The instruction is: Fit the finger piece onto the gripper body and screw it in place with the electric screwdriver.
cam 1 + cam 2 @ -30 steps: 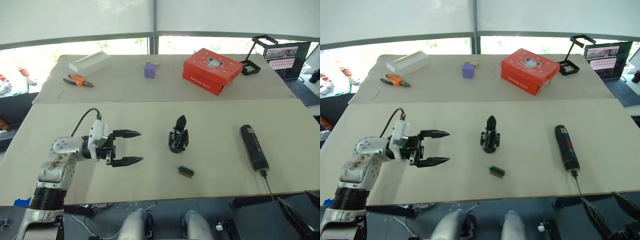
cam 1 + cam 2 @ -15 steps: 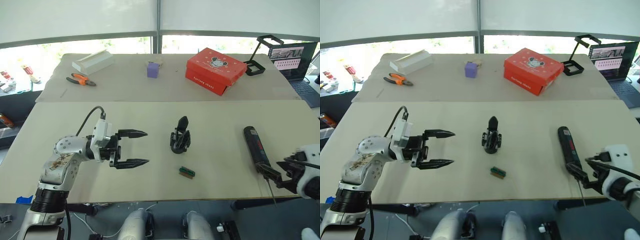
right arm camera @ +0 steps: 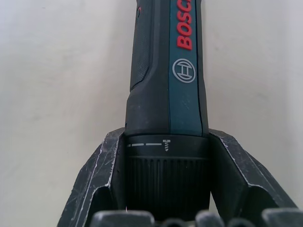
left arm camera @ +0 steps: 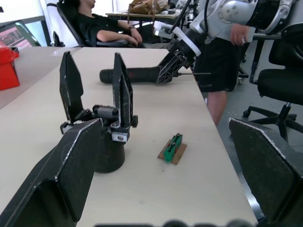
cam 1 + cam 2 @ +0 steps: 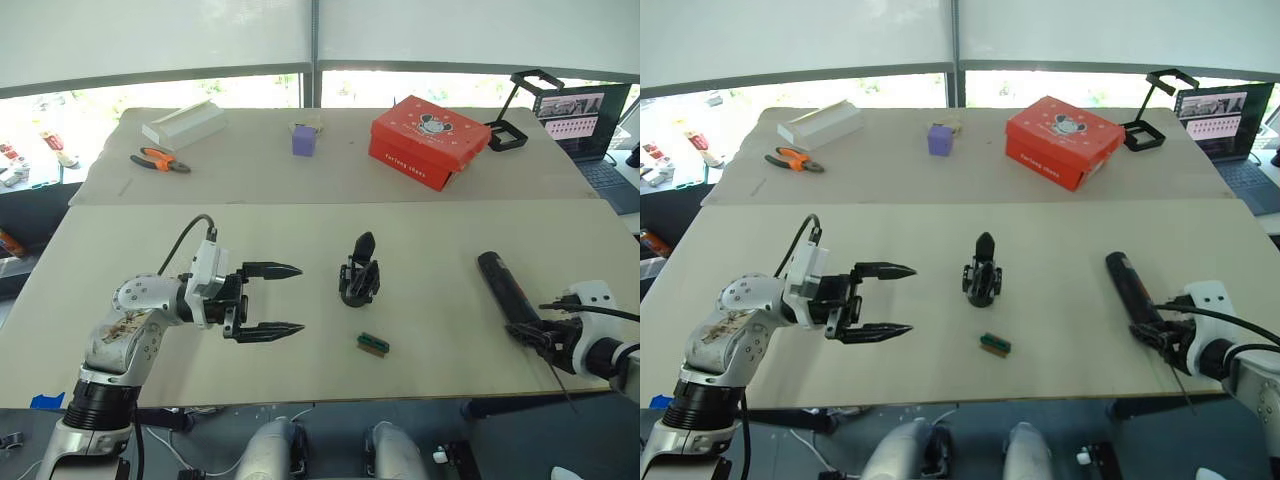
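Note:
The gripper body [image 5: 358, 282] stands mid-table with two pointed black fingers upright [image 4: 106, 127]. No separate finger piece is in view. To its left my left gripper [image 5: 300, 298] hovers open and empty, pointing at it across a gap. The electric screwdriver [image 5: 500, 282] lies on the table at the right, its thin bit toward the near edge. My right gripper [image 5: 533, 335] is shut on its ribbed collar, with one finger [image 3: 102, 179] on each side of the black barrel [image 3: 165, 71].
A small green-and-brown block [image 5: 372, 343] lies just in front of the gripper body. On the far table are a red box [image 5: 430, 140], a purple cube [image 5: 303, 140], a white box [image 5: 180, 125], orange pliers [image 5: 155, 160] and a laptop [image 5: 585, 115]. A person [image 4: 222, 56] stands past the table's right end.
My right gripper came in from the near right edge and closed on the screwdriver's bit end; the rounded end swung slightly left. My left gripper edged toward the gripper body.

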Controlling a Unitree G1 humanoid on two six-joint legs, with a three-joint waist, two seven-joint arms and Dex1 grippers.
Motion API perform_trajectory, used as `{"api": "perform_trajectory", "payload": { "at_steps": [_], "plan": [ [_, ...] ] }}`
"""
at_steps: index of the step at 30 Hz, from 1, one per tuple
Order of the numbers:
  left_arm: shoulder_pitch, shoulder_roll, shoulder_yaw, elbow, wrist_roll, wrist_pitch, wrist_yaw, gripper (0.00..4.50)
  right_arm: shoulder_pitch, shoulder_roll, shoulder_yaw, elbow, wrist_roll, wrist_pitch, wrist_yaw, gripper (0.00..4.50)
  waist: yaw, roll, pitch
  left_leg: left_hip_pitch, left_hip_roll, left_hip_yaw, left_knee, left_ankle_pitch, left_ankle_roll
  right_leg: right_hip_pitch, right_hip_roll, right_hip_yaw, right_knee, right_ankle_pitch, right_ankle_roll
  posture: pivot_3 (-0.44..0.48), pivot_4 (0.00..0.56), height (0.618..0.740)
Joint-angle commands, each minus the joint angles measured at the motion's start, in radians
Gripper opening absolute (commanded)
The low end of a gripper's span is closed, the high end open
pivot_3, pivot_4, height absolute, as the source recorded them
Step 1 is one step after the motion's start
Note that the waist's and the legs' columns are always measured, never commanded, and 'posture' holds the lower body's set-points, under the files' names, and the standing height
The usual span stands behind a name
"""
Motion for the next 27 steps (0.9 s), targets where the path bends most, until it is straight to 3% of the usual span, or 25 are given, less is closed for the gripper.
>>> {"api": "perform_trajectory", "payload": {
  "at_steps": [1,5,8,13,18,20,24,27],
  "plan": [
    [0.01,0.012,-0.003,-0.044,-0.028,0.004,-0.017,4.5,0.039,0.0,-0.144,-0.226,0.116,0.059,0.032,1.94,0.0,0.002,0.001,0.0,0.0,0.0,0.0,0.0,0.0,0.0,0.0,0.0,0.0,0.0,0.0,0.0,0.15,0.74],
    [0.02,0.017,-0.002,-0.051,-0.034,0.005,-0.023,4.5,0.114,0.035,-0.179,-0.42,0.2,0.177,-0.031,1.94,0.001,0.002,0.001,0.0,0.001,-0.001,-0.001,0.001,-0.001,0.0,0.001,0.0,0.0,0.0,0.0,0.0,0.15,0.74],
    [0.019,0.007,-0.014,-0.037,-0.023,-0.005,-0.024,4.5,0.174,0.068,-0.103,-0.507,0.169,0.177,-0.08,1.94,0.005,0.002,0.001,0.0,0.001,-0.001,-0.001,0.0,-0.001,0.001,0.0,0.0,0.0,0.0,0.0,0.0,0.15,0.74],
    [0.009,-0.003,-0.028,-0.034,-0.023,-0.004,-0.023,4.5,0.234,0.108,0.03,-0.498,0.05,0.074,-0.117,1.94,0.005,0.002,0.002,0.0,0.0,-0.001,0.0,0.0,0.0,0.0,0.0,0.0,-0.001,0.0,0.0,0.0,0.15,0.74],
    [0.013,0.002,-0.028,-0.04,-0.028,0.003,-0.017,4.5,0.223,0.121,0.052,-0.473,0.043,0.072,-0.098,1.94,-0.002,0.002,0.002,0.0,0.0,-0.001,-0.001,0.001,-0.001,0.0,0.001,0.0,-0.001,0.0,0.0,0.0,0.15,0.74],
    [0.016,0.004,-0.028,-0.046,-0.03,0.009,-0.015,4.5,0.204,0.085,0.051,-0.47,0.077,0.13,-0.071,2.99,-0.003,0.002,0.002,0.0,0.0,-0.001,-0.001,0.0,-0.001,0.0,0.001,0.001,-0.001,0.0,0.0,0.0,0.15,0.74],
    [0.016,0.007,-0.028,-0.051,-0.031,0.013,-0.015,4.5,0.16,-0.008,0.028,-0.478,0.139,0.232,-0.025,4.37,-0.001,0.001,0.002,0.0,0.0,-0.001,-0.001,0.0,-0.001,0.0,0.001,0.0,-0.001,0.0,0.0,0.0,0.15,0.74],
    [0.016,0.009,-0.029,-0.055,-0.033,0.019,-0.015,4.5,0.126,-0.12,0.019,-0.481,0.207,0.322,0.046,4.48,0.002,0.001,0.002,0.0,0.0,-0.002,0.0,0.0,-0.001,0.0,0.001,0.0,-0.001,0.0,0.0,0.0,0.15,0.74]
  ]
}}
